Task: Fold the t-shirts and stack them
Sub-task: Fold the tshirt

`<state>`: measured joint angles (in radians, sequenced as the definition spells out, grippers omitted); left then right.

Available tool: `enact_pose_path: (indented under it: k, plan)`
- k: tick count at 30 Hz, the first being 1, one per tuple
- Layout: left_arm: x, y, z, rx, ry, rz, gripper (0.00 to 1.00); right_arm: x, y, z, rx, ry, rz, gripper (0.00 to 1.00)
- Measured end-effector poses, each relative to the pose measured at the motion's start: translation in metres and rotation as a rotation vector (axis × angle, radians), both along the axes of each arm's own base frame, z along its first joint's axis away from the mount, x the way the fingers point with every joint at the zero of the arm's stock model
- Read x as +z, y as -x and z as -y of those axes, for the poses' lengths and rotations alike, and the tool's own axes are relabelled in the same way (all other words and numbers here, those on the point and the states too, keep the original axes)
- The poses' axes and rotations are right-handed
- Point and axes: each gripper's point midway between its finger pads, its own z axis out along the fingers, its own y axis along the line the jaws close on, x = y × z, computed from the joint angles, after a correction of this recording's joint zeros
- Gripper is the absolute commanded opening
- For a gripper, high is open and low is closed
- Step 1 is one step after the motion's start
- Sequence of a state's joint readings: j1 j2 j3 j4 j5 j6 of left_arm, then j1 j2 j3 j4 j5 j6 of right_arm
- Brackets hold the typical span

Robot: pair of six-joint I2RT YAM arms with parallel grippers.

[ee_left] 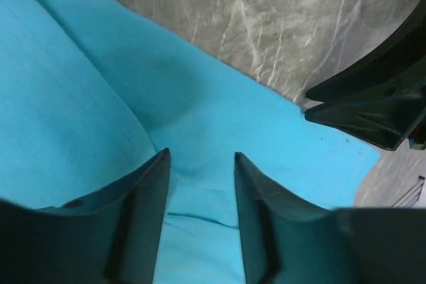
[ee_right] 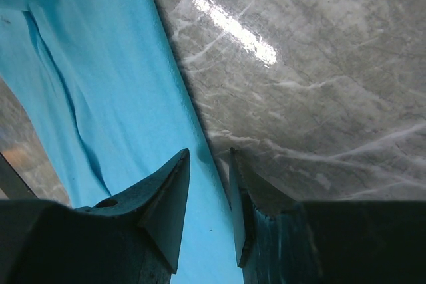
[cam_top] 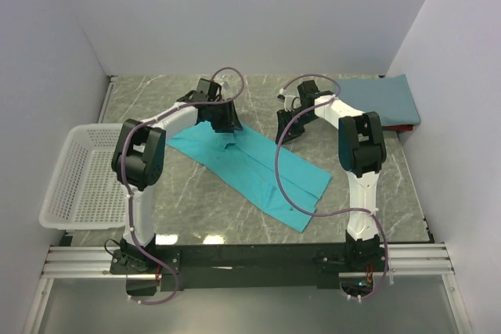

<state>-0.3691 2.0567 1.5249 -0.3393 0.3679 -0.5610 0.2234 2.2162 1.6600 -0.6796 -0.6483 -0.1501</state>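
The teal t-shirt (cam_top: 258, 170) lies as a long folded strip running diagonally across the marble table. My left gripper (cam_top: 225, 132) is just above its far left end. In the left wrist view, the left gripper (ee_left: 200, 154) is open, with flat teal cloth (ee_left: 100, 98) and a small crease between the fingers. My right gripper (cam_top: 286, 132) is at the strip's far edge. In the right wrist view, the right gripper (ee_right: 208, 153) is narrowly open and straddles the edge of the teal shirt (ee_right: 100, 64). The slate-blue t-shirt (cam_top: 380, 99) lies folded at the back right.
A white mesh basket (cam_top: 78, 177) stands at the table's left edge. A red item (cam_top: 401, 127) peeks out under the slate-blue shirt. The right arm's black gripper body (ee_left: 373, 104) shows close by in the left wrist view. White walls close in three sides.
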Motion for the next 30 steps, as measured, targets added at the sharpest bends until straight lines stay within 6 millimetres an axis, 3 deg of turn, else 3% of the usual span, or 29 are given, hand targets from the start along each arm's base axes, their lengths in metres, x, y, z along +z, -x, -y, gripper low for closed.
enact_pose_path:
  k: [5, 8, 11, 13, 16, 18, 21, 23, 30]
  plan:
    - [0.007, 0.003, -0.006, -0.024, -0.043, 0.037, 0.58, 0.0, 0.0, 0.003, 0.004, 0.004, 0.005, 0.39]
    - [0.031, 0.003, -0.023, 0.013, -0.094, 0.119, 0.59, 0.0, 0.0, 0.006, 0.019, 0.016, 0.016, 0.41]
    - [0.063, 0.011, -0.053, 0.118, -0.098, 0.199, 0.57, 0.0, -0.001, 0.01, 0.036, 0.043, 0.038, 0.42]
    - [0.073, 0.024, -0.086, 0.239, -0.067, 0.198, 0.55, 0.0, -0.001, 0.013, 0.044, 0.061, 0.05, 0.43]
    - [0.052, 0.037, -0.138, 0.459, -0.061, 0.125, 0.54, 0.0, -0.001, 0.014, 0.049, 0.066, 0.053, 0.43]
    - [0.018, 0.051, -0.16, 0.581, -0.096, 0.017, 0.53, 0.0, -0.001, 0.015, 0.051, 0.066, 0.055, 0.43]
    - [-0.02, 0.075, -0.169, 0.676, -0.162, -0.117, 0.53, 0.0, -0.001, 0.015, 0.053, 0.068, 0.057, 0.43]
    - [-0.031, 0.083, -0.175, 0.735, -0.201, -0.161, 0.55, 0.0, -0.001, 0.015, 0.054, 0.069, 0.057, 0.43]
    - [-0.048, 0.07, -0.197, 0.886, -0.291, -0.225, 0.55, 0.0, -0.001, 0.015, 0.057, 0.068, 0.057, 0.45]
